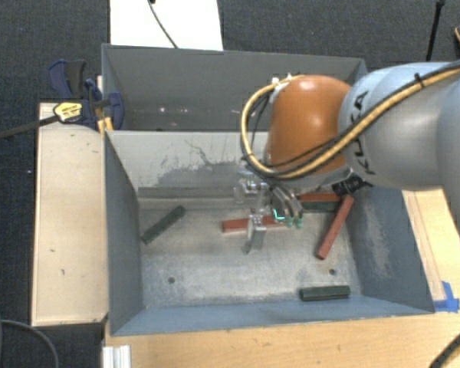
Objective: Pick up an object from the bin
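At the bin's left: a dark grey-green flat bar point(162, 225) lies aslant on the floor of the grey metal bin point(123, 205), near the left wall and well apart from everything else.
Mid floor: a short red-brown flat bar point(232, 225) lies nearly level, its right end running under the gripper.
Gripper point(254, 238): it is low over the floor at the right end of that short red-brown bar. How wide the claw stands cannot be told, nor whether it touches the bar.
Above the gripper: a rounded orange cover point(307, 121) on the wrist, with yellow-and-black cables point(249, 121) looping round its left side. A small teal glow shows on the metal parts beneath it.
Writing: black letters run along the grey arm casing point(414, 121) beside the orange cover. They read as KUKA, though a cable crosses them and not every letter is clear.
Right of the gripper: a long red-brown stick point(332, 230) lies tilted, its upper end under the arm.
Behind it: another red-brown piece point(320, 198), mostly hidden by the wrist, so its shape is hard to make out.
Front right: a dark short bar point(324, 292) lies level, near the front wall.
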{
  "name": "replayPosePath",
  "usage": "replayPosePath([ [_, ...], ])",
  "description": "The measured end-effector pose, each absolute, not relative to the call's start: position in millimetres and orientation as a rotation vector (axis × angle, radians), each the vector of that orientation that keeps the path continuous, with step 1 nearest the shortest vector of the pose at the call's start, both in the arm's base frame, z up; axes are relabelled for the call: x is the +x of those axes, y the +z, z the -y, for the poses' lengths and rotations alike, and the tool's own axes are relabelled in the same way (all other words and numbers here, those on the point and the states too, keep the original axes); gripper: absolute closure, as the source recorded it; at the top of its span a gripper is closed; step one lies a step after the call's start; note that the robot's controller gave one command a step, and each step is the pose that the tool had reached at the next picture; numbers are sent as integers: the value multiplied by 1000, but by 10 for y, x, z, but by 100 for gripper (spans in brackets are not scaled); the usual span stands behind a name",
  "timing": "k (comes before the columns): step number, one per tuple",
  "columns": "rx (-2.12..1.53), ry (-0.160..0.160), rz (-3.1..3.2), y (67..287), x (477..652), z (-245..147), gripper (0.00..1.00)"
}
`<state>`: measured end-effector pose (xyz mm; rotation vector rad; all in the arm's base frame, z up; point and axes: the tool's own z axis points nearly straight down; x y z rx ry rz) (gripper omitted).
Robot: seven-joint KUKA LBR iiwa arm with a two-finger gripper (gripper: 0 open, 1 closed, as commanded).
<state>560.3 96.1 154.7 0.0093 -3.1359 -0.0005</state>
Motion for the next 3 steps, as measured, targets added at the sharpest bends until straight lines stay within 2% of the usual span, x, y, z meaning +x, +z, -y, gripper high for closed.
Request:
replayPosePath([
  [1,282,1,3125,672,5676,-765,0],
  [2,276,-2,3131,708,5691,-777,100],
  [3,387,0,3130,2242,5828,-664,100],
])
